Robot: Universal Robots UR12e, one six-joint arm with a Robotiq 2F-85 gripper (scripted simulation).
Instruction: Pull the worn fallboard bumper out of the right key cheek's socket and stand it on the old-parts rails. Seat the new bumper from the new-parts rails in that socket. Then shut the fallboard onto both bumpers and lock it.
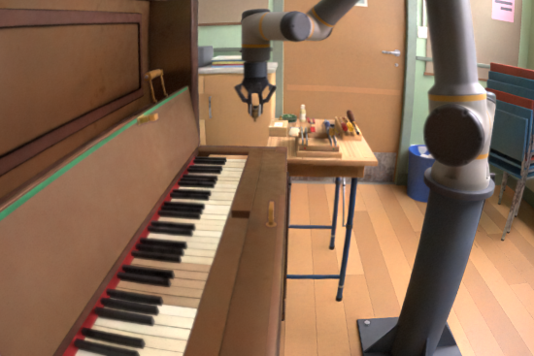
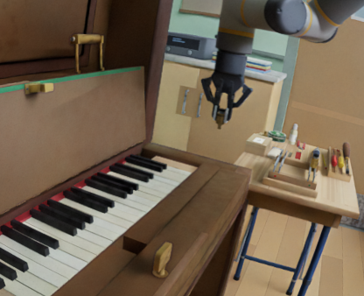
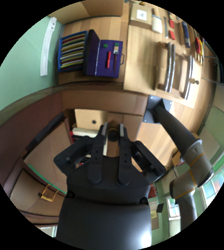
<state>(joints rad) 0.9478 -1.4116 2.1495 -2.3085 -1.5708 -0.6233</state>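
Note:
The worn bumper (image 2: 222, 117) is mostly hidden between the fingers of my gripper (image 2: 222, 120), which grips it in the air above the piano's right end. Only its brass tip shows below the fingers (image 1: 256, 112). In the wrist camera it shows as a dark round end (image 3: 111, 135). The right key cheek (image 2: 177, 164) lies below and to the left. The new bumper (image 2: 313, 158) stands on one pair of rails on the table. The other rails (image 2: 280, 160) stand empty beside it. The fallboard (image 2: 64, 131) stands open over the keys.
A small box (image 2: 258, 143) sits at the table's far left corner, with a bottle (image 2: 294, 133) and a tool rack (image 2: 339, 164) to its right. A tan lock knob (image 2: 162, 260) stands on the piano's front rail. A cabinet (image 2: 217, 109) stands behind the gripper.

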